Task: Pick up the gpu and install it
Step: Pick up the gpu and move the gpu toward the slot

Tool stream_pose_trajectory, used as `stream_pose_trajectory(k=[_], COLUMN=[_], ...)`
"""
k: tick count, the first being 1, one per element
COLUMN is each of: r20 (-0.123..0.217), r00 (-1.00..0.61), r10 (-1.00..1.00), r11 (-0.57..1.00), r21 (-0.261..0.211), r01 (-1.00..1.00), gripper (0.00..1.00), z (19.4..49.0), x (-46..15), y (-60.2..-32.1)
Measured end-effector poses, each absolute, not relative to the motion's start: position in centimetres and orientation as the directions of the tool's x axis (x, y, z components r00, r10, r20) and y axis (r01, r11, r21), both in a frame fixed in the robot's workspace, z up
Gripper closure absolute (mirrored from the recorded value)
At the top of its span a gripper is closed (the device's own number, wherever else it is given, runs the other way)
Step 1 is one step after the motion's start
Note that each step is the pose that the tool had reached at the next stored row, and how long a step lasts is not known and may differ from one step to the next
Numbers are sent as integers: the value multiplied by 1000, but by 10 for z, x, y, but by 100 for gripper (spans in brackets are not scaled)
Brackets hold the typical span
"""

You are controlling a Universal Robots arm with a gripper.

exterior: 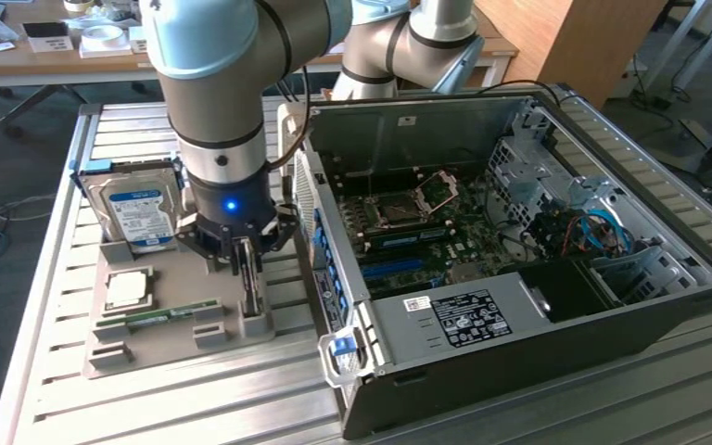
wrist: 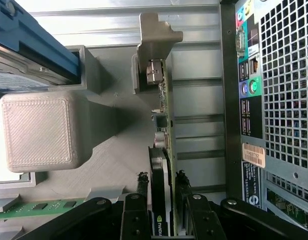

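Observation:
The gpu (exterior: pixel 252 298) stands on edge in a slot of the grey holder (exterior: pixel 158 348), at the side nearest the computer case. In the wrist view its board edge (wrist: pixel 166 115) runs away from me to the silver end bracket (wrist: pixel 154 40). My gripper (exterior: pixel 247 269) is straight above it, with one finger on each side of the card. My gripper (wrist: pixel 162 177) has its fingertips (wrist: pixel 142 179) part open, clear of the card's dark face and its back. The card still sits in its slot.
The holder also carries a blue-labelled hard drive (exterior: pixel 133 209), a green memory stick (exterior: pixel 164 313) and a square processor (exterior: pixel 127 287). The open computer case (exterior: pixel 517 232) lies just to the exterior view's right, motherboard (exterior: pixel 418 232) exposed. Its rear panel (wrist: pixel 274 100) is close beside the card.

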State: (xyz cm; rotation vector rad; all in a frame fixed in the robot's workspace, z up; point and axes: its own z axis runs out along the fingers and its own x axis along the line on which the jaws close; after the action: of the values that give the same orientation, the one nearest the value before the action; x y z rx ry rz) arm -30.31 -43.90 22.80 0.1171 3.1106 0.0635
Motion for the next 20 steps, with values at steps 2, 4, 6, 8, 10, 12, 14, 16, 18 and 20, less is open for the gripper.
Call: stream_pose_trajectory(k=[2,4,6,8,10,12,14,16,18,20], r20=[-27,-27,-27,-27,-27,-27,-27,-26,-27,-27], r00=[-997,-997,-997,-997,-997,-997,-997,-997,-997,-997], r10=[76,76,76,76,76,76,76,76,76,76], r11=[996,996,996,996,996,996,996,996,996,996], r21=[42,42,42,42,42,42,42,42,42,42], r01=[75,75,75,75,74,75,75,75,75,75], gripper=[64,64,64,64,64,64,64,66,72,72], z=[228,228,228,227,228,228,228,228,228,228], x=[-303,-303,-303,-303,-303,-303,-303,-303,-303,-303], y=[-439,-439,-439,-438,-438,-437,-436,-436,-436,-436])
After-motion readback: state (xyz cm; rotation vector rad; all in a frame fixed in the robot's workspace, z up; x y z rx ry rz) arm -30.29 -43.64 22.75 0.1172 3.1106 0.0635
